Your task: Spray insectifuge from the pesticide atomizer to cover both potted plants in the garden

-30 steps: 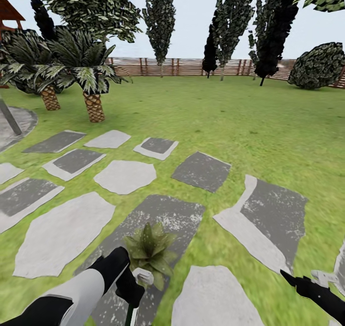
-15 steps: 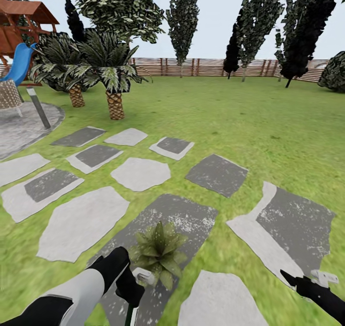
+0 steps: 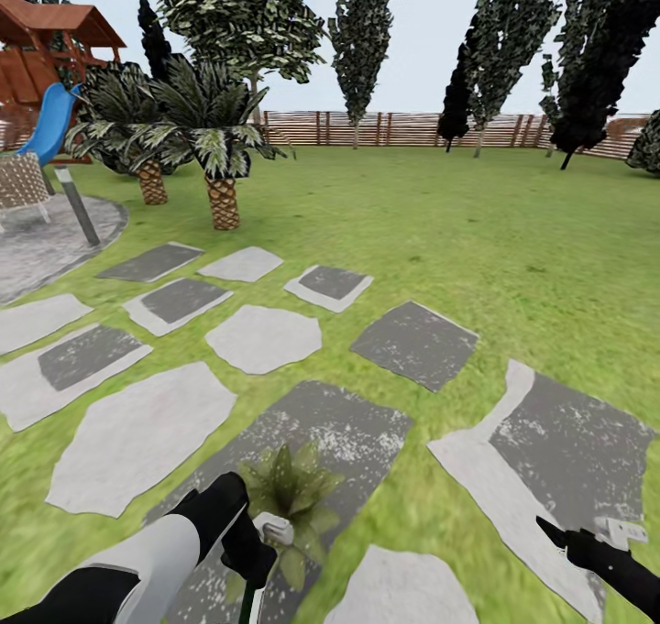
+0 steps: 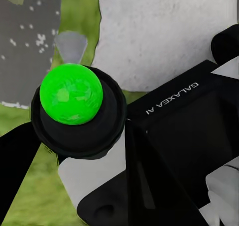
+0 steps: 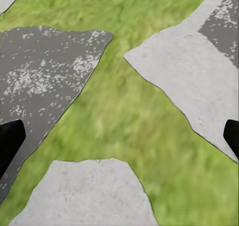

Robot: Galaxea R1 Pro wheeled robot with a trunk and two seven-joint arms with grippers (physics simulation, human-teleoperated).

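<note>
1. Left gripper (image 3: 246,551): closed around the dark body of the one pesticide atomizer (image 3: 273,529).
2. Right gripper (image 3: 561,537): fingers spread wide with nothing between them, held over grass between slabs, well apart from the left gripper.
3. One potted plant (image 3: 291,488): a green rosette just beyond the left gripper, seated on a large dark slab, its near leaves partly covered by the gripper.
4. Stepping slabs (image 3: 264,338): about a dozen, grey and dark, spread ahead of both grippers across the lawn (image 3: 440,230).
5. Two palms (image 3: 223,202) far ahead of the left gripper; paved patio (image 3: 37,239) beside them.
6. One wooden fence (image 3: 403,129) farthest off, behind tall dark trees.
</note>
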